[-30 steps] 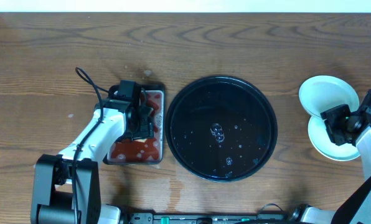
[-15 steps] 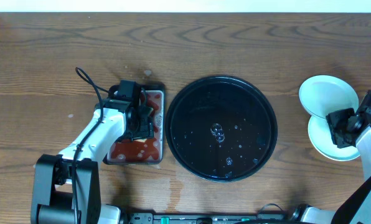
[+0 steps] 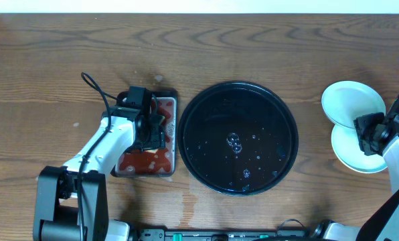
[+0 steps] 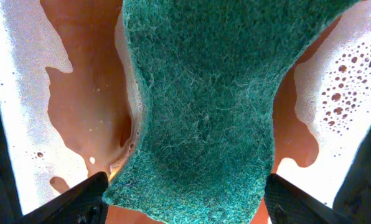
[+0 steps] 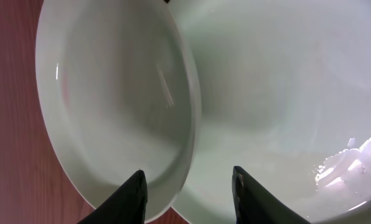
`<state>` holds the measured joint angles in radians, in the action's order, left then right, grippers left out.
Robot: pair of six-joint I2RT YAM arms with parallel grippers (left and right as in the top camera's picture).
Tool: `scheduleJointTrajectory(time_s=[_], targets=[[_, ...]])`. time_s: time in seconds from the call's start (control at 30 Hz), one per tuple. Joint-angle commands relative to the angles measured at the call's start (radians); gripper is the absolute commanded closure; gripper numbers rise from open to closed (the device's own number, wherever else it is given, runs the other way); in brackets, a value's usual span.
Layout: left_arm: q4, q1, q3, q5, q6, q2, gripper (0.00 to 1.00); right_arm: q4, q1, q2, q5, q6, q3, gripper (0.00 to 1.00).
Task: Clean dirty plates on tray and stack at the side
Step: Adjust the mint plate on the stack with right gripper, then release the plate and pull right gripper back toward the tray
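Note:
The black tray (image 3: 240, 137) sits mid-table with only water drops on it. Two pale mint plates lie overlapping on the wood at the far right: one farther back (image 3: 350, 100), one nearer (image 3: 350, 155). No pale yellow plate shows. My right gripper (image 3: 365, 128) hovers open over their overlap. In the right wrist view its fingers (image 5: 188, 186) straddle the rim of the left plate (image 5: 111, 106), which lies over the other plate (image 5: 285, 93). My left gripper (image 3: 149, 130) is shut on a green sponge (image 4: 198, 112) over red sauce.
A small rectangular metal tray (image 3: 166, 162) with red sauce stands left of the black tray, under the left gripper. A black cable (image 3: 96, 90) loops beside the left arm. Bare wood tabletop (image 3: 253, 47) lies behind the trays.
My right gripper has drawn back a little to the right, away from the plates. The left arm and the plates have not moved.

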<state>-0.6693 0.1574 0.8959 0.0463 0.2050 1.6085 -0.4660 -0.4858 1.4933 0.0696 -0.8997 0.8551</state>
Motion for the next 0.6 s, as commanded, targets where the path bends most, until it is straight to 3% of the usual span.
scheduleJointTrajectory(time_s=[0.0, 0.2, 0.4, 0.57], targets=[[0.000, -0.004, -0.009, -0.005, -0.005, 0.004, 0.21, 0.003, 0.010, 0.047, -0.020, -0.023, 0.014, 0.58], [0.000, -0.004, -0.009, -0.005, -0.006, 0.004, 0.21, 0.015, 0.010, 0.102, -0.020, -0.039, 0.014, 0.68], [0.000, -0.004, -0.009, -0.005, -0.006, 0.004, 0.21, -0.007, 0.005, 0.098, -0.020, -0.011, 0.014, 0.99], [0.000, -0.004, -0.009, -0.005, -0.006, 0.004, 0.21, -0.062, -0.024, 0.089, -0.021, 0.026, 0.014, 0.99]])
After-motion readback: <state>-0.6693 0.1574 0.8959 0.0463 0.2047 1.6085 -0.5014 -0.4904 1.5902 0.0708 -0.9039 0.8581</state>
